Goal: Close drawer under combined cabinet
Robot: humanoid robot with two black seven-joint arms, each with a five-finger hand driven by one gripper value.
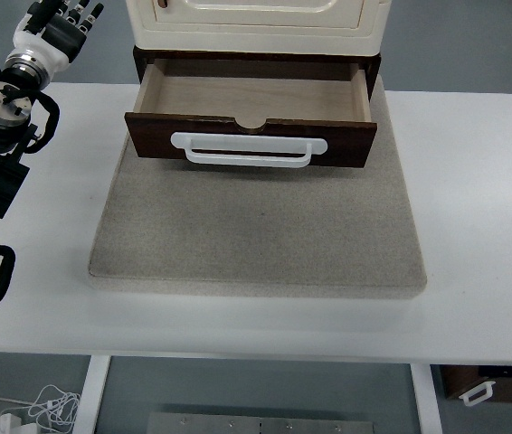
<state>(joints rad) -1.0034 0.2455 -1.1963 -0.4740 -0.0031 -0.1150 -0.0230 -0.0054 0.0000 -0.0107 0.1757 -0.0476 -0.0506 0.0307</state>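
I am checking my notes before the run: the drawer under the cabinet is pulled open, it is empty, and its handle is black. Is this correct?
Not fully. The drawer is pulled open and looks empty, but its handle is white, not black; the drawer front behind it is dark brown. The top view shows this clearly.

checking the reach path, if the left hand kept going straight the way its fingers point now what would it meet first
Probably nothing. The left hand at the top left points its black-tipped fingers up and right, out of frame, passing left of the cream cabinet, though depth is unclear.
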